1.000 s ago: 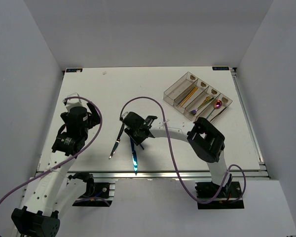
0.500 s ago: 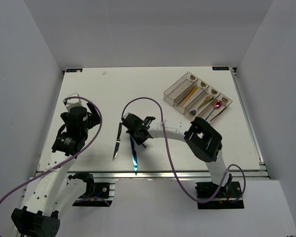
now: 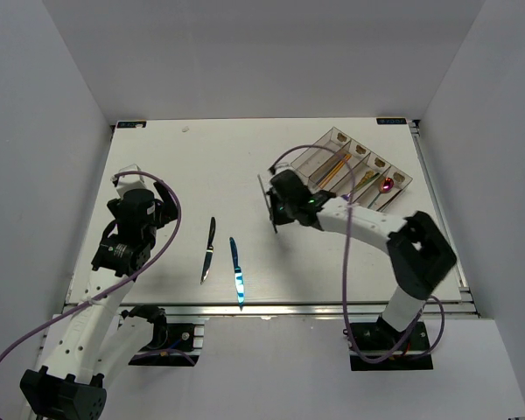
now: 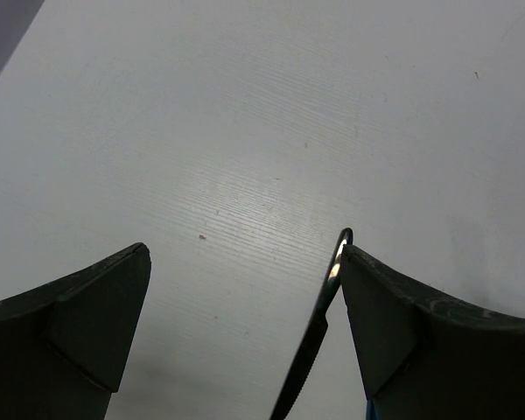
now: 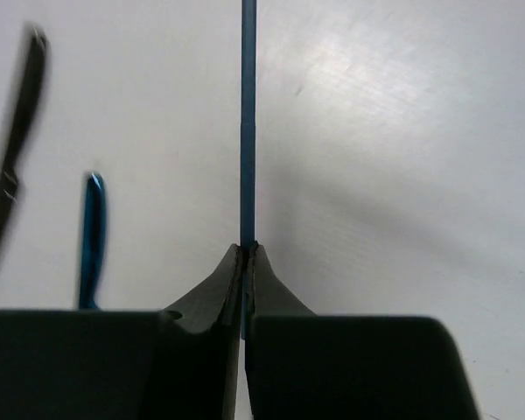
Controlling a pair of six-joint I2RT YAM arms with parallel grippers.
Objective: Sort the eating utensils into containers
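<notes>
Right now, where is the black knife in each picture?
Top external: the black knife lies on the white table, left of centre, towards the near edge.
Left wrist: at the bottom centre, slanting up to the right.
Right wrist: blurred, along the top left edge.
Landmark: the blue knife lies just beside it, clear in the top view and in the right wrist view.

Blue chopstick (image 5: 247,131), blue knife (image 3: 236,271), seemingly black knife (image 3: 208,249).
</notes>
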